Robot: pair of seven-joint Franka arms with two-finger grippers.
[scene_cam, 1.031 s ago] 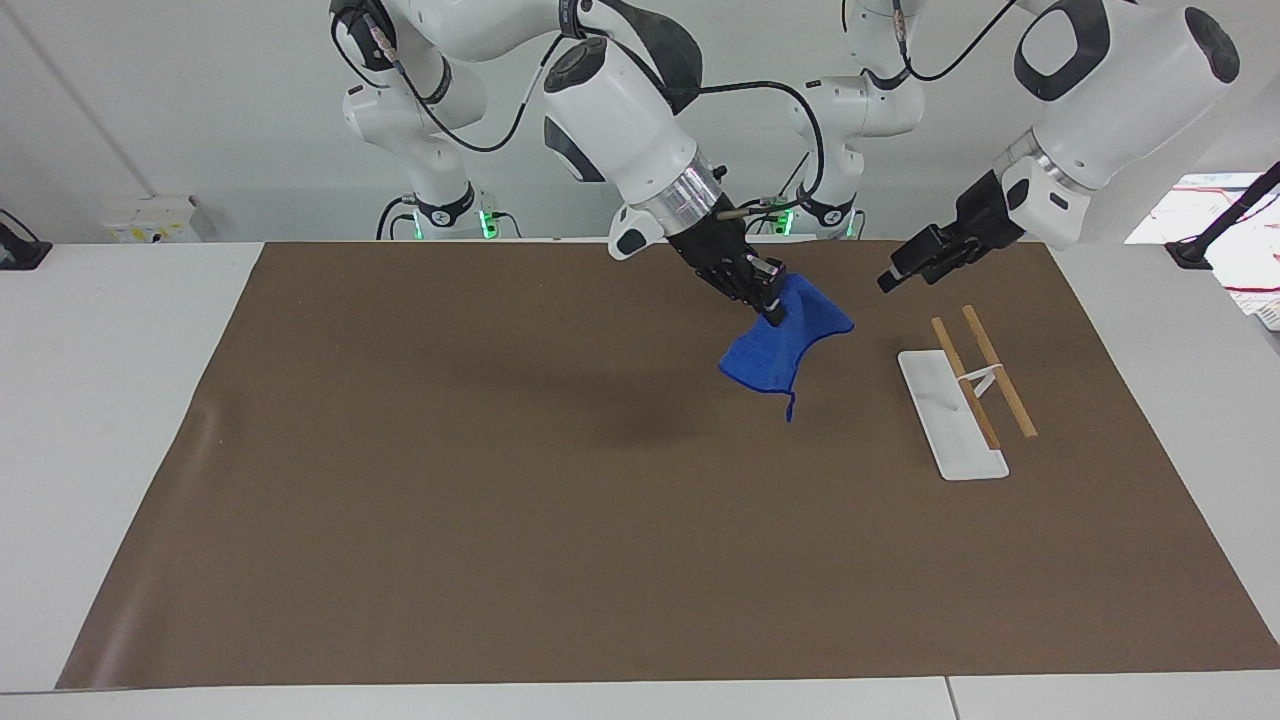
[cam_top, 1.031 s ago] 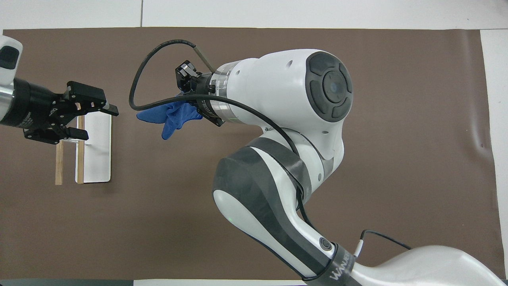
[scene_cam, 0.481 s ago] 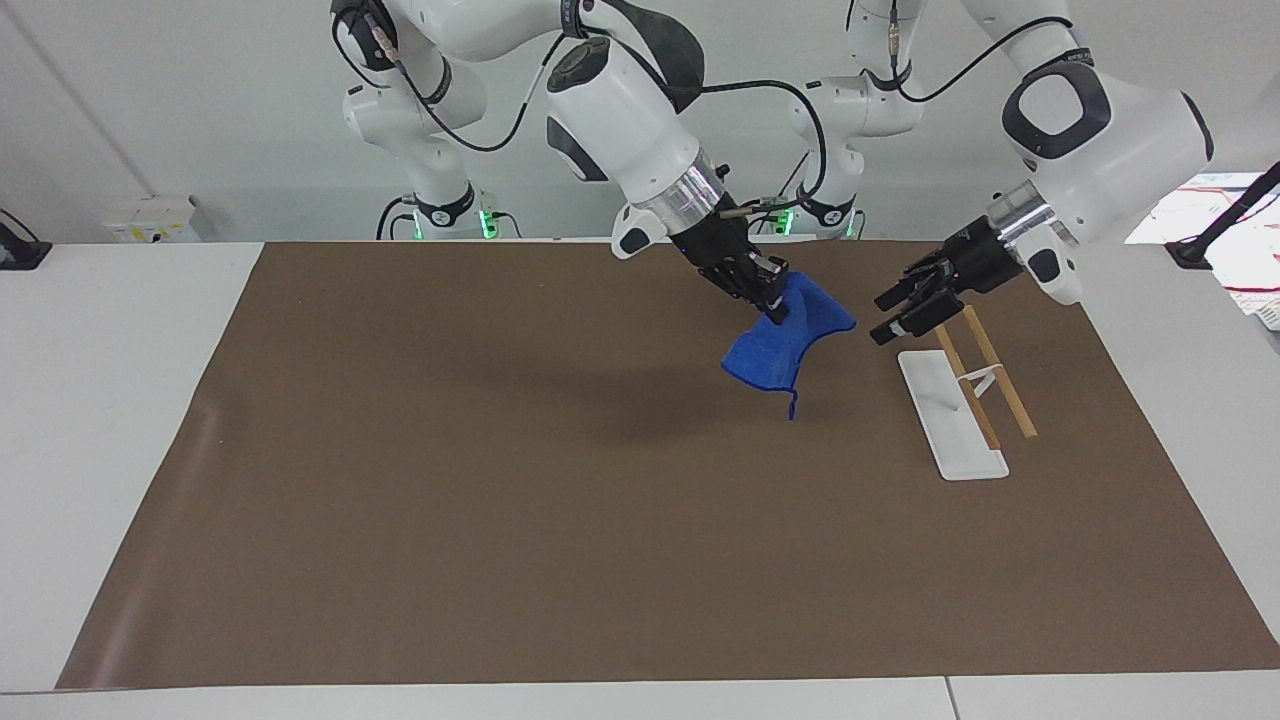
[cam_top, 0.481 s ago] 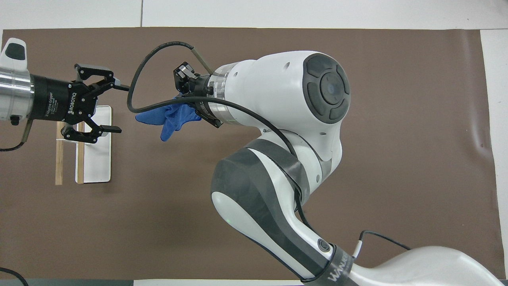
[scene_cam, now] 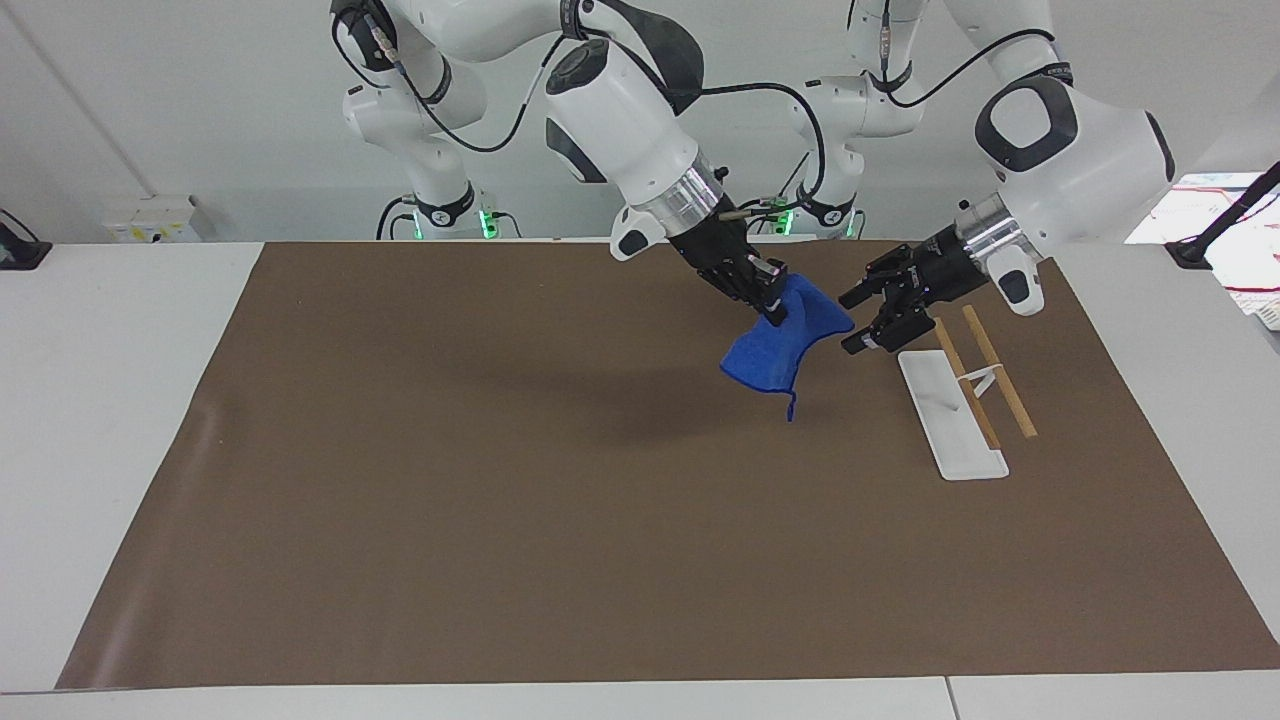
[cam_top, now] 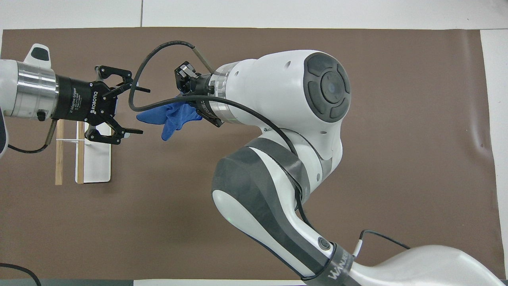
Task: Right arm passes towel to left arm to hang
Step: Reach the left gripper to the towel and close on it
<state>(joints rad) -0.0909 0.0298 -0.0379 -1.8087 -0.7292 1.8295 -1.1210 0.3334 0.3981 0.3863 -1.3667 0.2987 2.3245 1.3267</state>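
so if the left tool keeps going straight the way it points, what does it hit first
Most likely the towel. The left tool is open, up in the air over the mat beside the rack, aimed at the towel's hanging edge, which the right tool grips. Whether their heights match exactly is hard to judge.

Robotics lab: several robot arms (scene_cam: pixel 620 120), brown mat (scene_cam: pixel 500 480), bare walls.

The soft towel (scene_cam: pixel 783 347) is plain bright blue, and the flat mat (scene_cam: pixel 500 520) over the pale grey worktop (scene_cam: pixel 110 420) is an even dull brown. Both big arms, the right arm (scene_cam: pixel 620 120) and the left arm (scene_cam: pixel 1075 160), are glossy white with black joint panels, silver wrist rings and black tools. The small rack (scene_cam: pixel 950 412) has a white base and two light tan wooden rods (scene_cam: pixel 1000 372).
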